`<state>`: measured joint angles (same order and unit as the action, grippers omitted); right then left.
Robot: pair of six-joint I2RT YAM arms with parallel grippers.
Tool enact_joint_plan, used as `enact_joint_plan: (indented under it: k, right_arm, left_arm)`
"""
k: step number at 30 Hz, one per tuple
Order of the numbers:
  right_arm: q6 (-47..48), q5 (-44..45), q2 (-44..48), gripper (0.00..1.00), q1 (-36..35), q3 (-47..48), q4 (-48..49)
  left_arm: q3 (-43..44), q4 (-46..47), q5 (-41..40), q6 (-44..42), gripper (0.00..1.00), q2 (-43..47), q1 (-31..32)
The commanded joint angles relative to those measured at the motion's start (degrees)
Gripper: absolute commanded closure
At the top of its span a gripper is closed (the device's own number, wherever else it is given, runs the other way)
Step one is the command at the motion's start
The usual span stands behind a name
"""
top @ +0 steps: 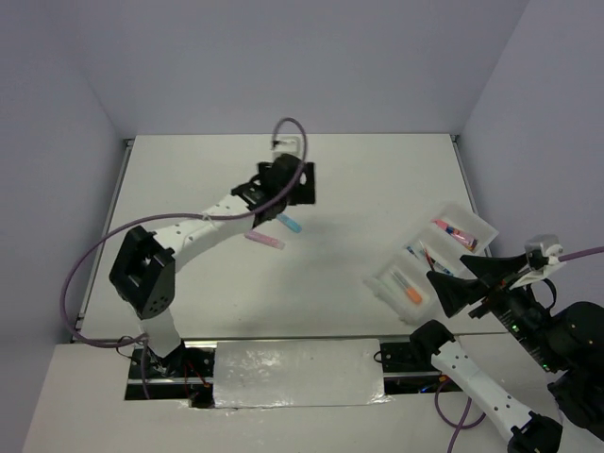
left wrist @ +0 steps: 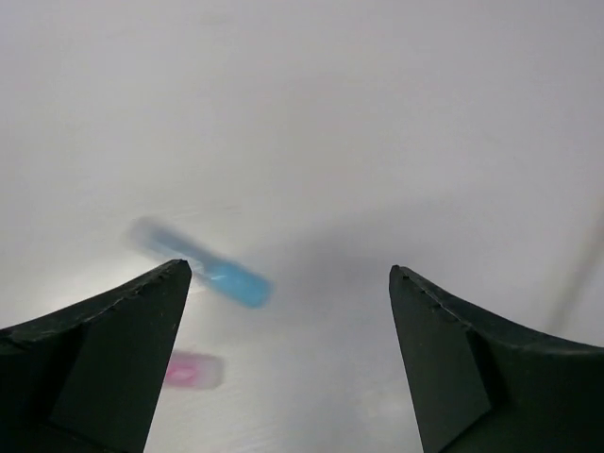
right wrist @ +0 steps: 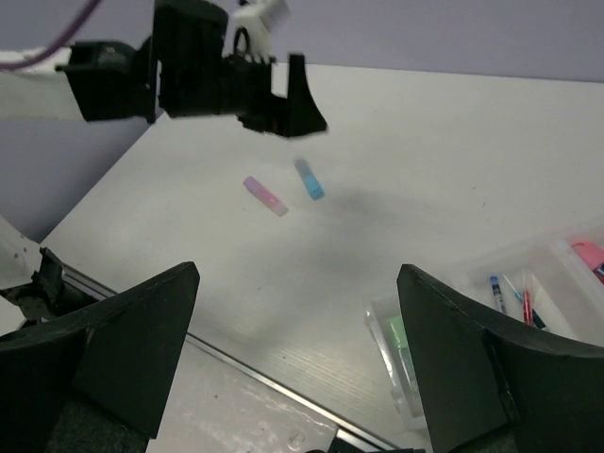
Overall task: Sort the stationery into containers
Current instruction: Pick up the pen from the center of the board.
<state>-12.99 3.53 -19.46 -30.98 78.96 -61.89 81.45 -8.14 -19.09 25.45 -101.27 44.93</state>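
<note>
A short pastel blue highlighter [top: 290, 224] is seen near the middle of the flat white worktop [top: 189, 170]. A short pastel pink highlighter [top: 264, 240] lies just beside it on the near-left side, and the two are not touching. In the left wrist view the blue highlighter is smeared by blur, so it cannot be told whether it rests flat on the worktop.

The left gripper [left wrist: 289, 267] is held above the worktop, just to the far side of these two. Its black fingers are spread wide, and nothing is held between them.

Well apart from them, a translucent white rectangular plastic tray [top: 477, 219] with three compartments is set slantwise near the right edge, toward the near-right corner.

- **Far compartment:** a stubby pink-orange tube [top: 455, 232] is seen here.
- **Middle compartment:** thin red and blue pens [right wrist: 524, 307] lie here.
- **Near compartment:** a green highlighter [right wrist: 396, 332] and an orange highlighter [top: 411, 293] lie side by side.

The right gripper [right wrist: 297, 274] is held at the near side of the tray. Its fingers are parted wide and nothing is gripped.

A purple cable [top: 94, 260] is looped out from the left arm toward the left edge of the worktop.
</note>
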Motion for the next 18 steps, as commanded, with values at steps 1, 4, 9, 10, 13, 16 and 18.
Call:
enact_joint_plan:
  k: [1, 4, 9, 10, 13, 16, 18]
  right_arm:
    - [-0.5, -1.2, -1.1, 0.07, -0.2, -1.7, 4.5]
    - [-2.0, -1.9, -1.7, 0.07, -0.1, -3.8, 6.4]
    - [-2.8, -3.2, -2.7, 0.08, -0.2, -7.7, 8.4]
    - [-2.9, -3.2, -2.7, 0.08, -0.2, -8.1, 8.6]
    - [-3.0, -4.4, -2.6, 0.08, -0.2, -9.1, 8.6]
    - [-2.8, -4.3, -2.2, 0.08, -0.2, -9.6, 8.4]
    - [-2.7, -4.1, -1.7, 0.08, -0.1, -9.9, 8.2]
  left_arm:
    - [1.2, -21.7, -22.6, 27.8, 0.01, 0.7, -6.3]
    - [5.6, -39.6, -25.2, 50.8, 0.06, -4.6, -11.2]
    - [14.9, -57.0, -25.0, 65.1, 0.07, -12.4, -12.7]
    - [16.4, -56.9, -23.8, 64.8, 0.07, -14.1, -12.7]
    - [16.1, -56.3, -20.5, 66.8, 0.08, -15.6, -12.8]
    - [13.0, -53.7, -17.9, 68.2, 0.09, -15.4, -12.7]
    - [10.7, -51.8, -16.1, 68.0, 0.10, -15.2, -12.7]
